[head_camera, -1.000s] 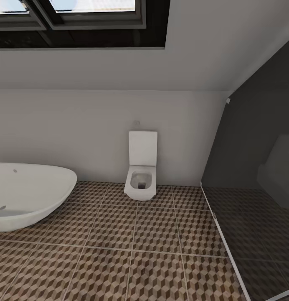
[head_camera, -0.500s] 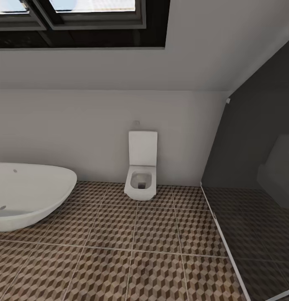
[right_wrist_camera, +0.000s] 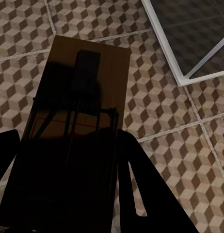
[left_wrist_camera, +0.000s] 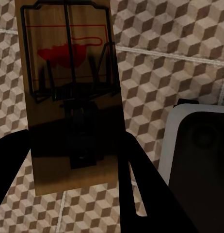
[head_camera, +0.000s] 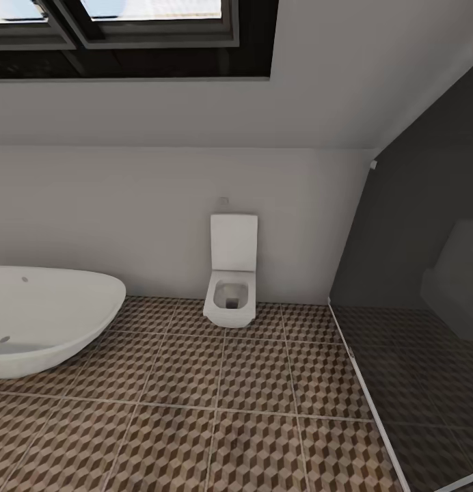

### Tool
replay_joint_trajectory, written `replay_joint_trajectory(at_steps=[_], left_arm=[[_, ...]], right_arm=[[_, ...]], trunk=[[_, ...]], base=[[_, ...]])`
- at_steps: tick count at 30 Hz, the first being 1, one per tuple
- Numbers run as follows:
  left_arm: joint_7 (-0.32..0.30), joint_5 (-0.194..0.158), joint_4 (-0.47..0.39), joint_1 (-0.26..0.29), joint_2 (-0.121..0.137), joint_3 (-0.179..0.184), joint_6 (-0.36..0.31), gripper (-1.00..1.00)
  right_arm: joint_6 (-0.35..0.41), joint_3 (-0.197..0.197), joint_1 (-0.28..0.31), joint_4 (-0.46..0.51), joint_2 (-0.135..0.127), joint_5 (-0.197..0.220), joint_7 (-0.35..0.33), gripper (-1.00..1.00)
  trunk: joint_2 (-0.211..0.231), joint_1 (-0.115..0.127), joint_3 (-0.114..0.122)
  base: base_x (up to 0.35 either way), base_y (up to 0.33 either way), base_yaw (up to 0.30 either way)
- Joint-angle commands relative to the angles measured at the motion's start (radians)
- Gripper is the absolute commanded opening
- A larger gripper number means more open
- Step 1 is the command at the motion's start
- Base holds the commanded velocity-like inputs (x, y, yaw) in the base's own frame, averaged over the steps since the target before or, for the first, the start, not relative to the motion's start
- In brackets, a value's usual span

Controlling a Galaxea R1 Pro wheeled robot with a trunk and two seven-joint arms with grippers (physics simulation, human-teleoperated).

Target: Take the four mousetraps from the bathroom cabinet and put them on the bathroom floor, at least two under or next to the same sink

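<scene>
Each claw is carrying one flat tan wooden mousetrap with a dark wire frame: the left claw (left_wrist_camera: 73,184) is clamped on the left one (left_wrist_camera: 68,97), the right claw (right_wrist_camera: 63,194) on the other (right_wrist_camera: 78,111). Both boards run lengthwise straight out from the fingers, hanging above the brown-and-beige cube-patterned floor tiles (head_camera: 250,383), wrists pointing down. No sink visible from here, so I'd guess the setting-down waits.

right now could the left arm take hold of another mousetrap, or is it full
Probably not. The left gripper is already shut on a mousetrap, held above the bathroom floor, so its fingers have no room for another.
</scene>
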State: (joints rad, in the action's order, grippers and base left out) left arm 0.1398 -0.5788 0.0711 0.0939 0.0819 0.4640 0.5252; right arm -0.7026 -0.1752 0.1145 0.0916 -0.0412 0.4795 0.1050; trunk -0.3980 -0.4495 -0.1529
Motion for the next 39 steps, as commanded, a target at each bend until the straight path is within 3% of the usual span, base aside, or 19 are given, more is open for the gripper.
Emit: replay_joint_trajectory(at_steps=[1, 39], left_arm=[[0.006, 0.002, 0.003, 0.001, -0.001, 0.007, 0.004, -1.00], [0.006, 0.002, 0.003, 0.001, -0.001, 0.007, 0.004, -1.00]], right_arm=[[-0.002, -0.009, 0.001, 0.000, 0.000, 0.002, 0.009, -1.00], [-0.002, -0.009, 0.001, 0.000, 0.000, 0.002, 0.009, -1.00]], trunk=[[-0.002, -0.001, -0.002], [-0.002, -0.001, -0.002]], base=[[0.000, 0.000, 0.000], [0.000, 0.000, 0.000]])
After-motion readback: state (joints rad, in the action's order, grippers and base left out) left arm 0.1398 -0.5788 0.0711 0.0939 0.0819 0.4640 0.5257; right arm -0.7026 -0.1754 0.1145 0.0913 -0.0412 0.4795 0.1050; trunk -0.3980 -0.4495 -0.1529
